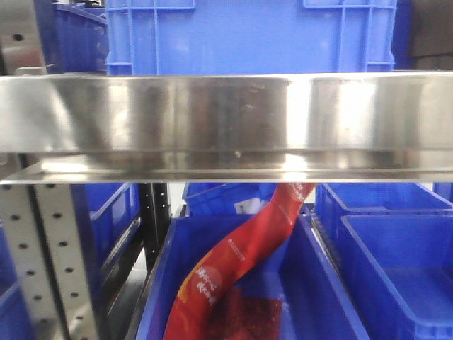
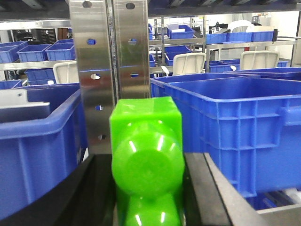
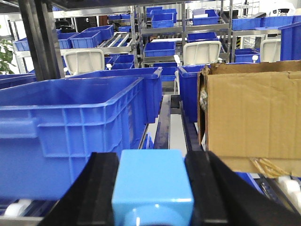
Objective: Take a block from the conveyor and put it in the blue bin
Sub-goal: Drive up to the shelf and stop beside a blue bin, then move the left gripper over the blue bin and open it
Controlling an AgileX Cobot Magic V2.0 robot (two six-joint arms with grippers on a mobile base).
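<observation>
My front cam's jammed right against a steel shelf rail [image 1: 226,120], peeking at bins [image 1: 396,283] underneath. Wrist cams look level out past the left gripper [image 2: 146,162] and right gripper [image 3: 153,157], green block [image 2: 146,136] and blue block [image 3: 153,186] up close; both catch far bin racks [image 3: 160,28].

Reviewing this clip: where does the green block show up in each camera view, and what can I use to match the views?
Exterior front: not in it; only a steel shelf edge above blue bins.
Left wrist: the green block is at bottom centre, held in the left gripper.
Right wrist: not in it; the right gripper holds a light blue block.
Shared landmark: blue bins appear in all three views.
</observation>
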